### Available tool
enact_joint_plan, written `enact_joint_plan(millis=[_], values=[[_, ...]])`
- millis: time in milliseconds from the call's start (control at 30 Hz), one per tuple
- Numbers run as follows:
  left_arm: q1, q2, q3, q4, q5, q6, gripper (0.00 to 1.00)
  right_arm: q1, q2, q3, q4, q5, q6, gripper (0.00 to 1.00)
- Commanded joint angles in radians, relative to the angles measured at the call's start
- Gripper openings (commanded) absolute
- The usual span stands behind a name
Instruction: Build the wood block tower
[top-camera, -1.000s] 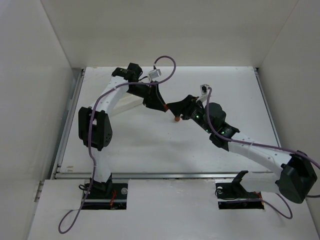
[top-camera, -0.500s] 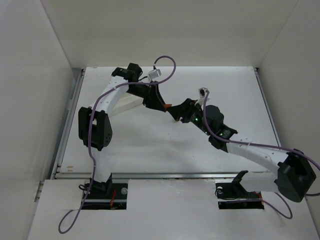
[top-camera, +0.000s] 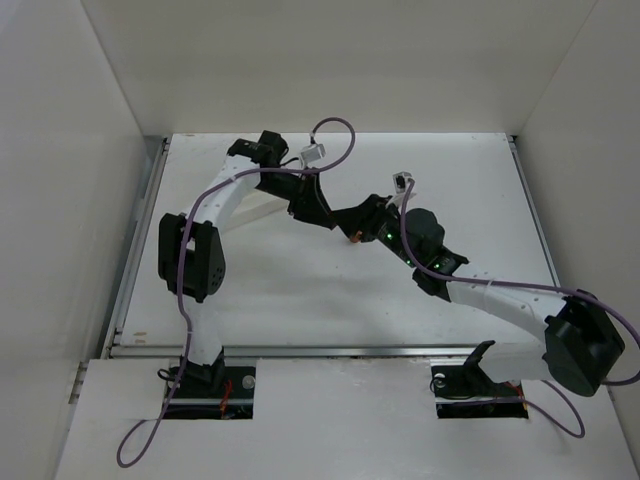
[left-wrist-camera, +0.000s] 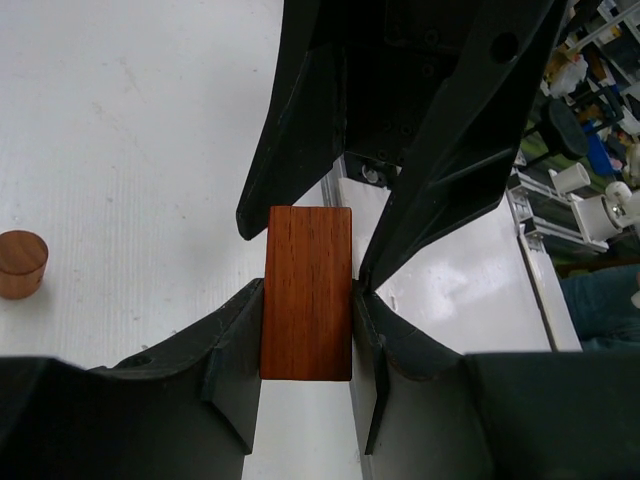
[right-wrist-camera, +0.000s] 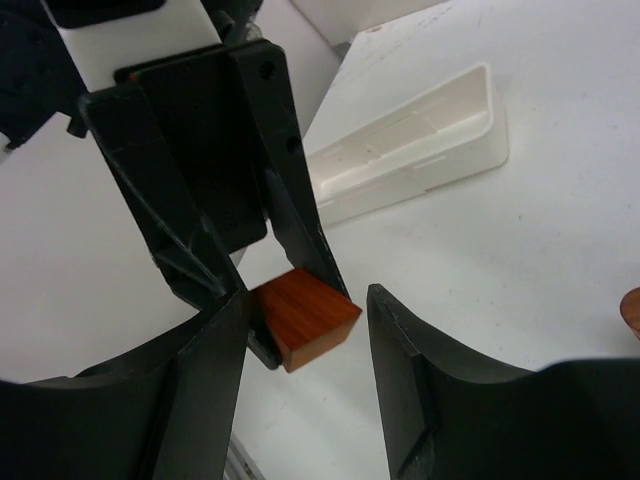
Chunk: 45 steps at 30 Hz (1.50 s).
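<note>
Two arms, the left arm (top-camera: 215, 205) and the right arm (top-camera: 500, 300), are shown meeting over the middle of the white worktop (top-camera: 300, 290), with the long white tray (right-wrist-camera: 420, 150) lying behind them on the left. The left gripper (left-wrist-camera: 307, 300) is clamped on the rectangular wood block (left-wrist-camera: 308, 285), which is held between its fingers and appears to be clear of the worktop. The right gripper (right-wrist-camera: 306, 298) is set with its fingers apart on either side of the same block, and a narrow gap is visible at one finger. A handover is judged to be in hand. Three failures are to be feared. If the left gripper is loosened before the right is closed, the block would be dropped. If the right fingers are closed off-centre, near a corner, the block could be twisted and later set down askew. Since the four fingers are interleaved closely, they could be knocked together and the block dislodged. A small round wood block (left-wrist-camera: 22, 263) is seen standing on the worktop well apart from the grippers; no finished tower is visible.
</note>
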Motion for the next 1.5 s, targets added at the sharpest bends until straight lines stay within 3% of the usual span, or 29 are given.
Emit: enact_joint_plan(millis=[0,200,600,833,1233,1467], values=[[-0.008,-0.069,-0.011,0.042,0.201,-0.049,0.0,0.007,-0.009,0.014,0.125,-0.032,-0.026,0.56],[-0.008,-0.094,-0.02,0.172,0.267,-0.197,0.0,0.007,-0.006,-0.067,0.309,-0.057,0.004,0.56],[-0.008,-0.085,0.023,0.172,0.267,-0.226,0.0,0.007,-0.046,-0.089,0.287,-0.069,-0.006,0.56],[-0.008,-0.094,-0.006,0.191,0.267,-0.236,0.0,0.007,-0.055,-0.098,0.299,-0.043,-0.015,0.44],[-0.036,-0.103,-0.015,0.22,0.267,-0.266,0.0,0.007,-0.064,-0.107,0.345,-0.015,-0.015,0.47],[-0.045,-0.121,-0.034,0.238,0.267,-0.275,0.0,0.007,-0.064,-0.116,0.366,-0.035,-0.025,0.32]])
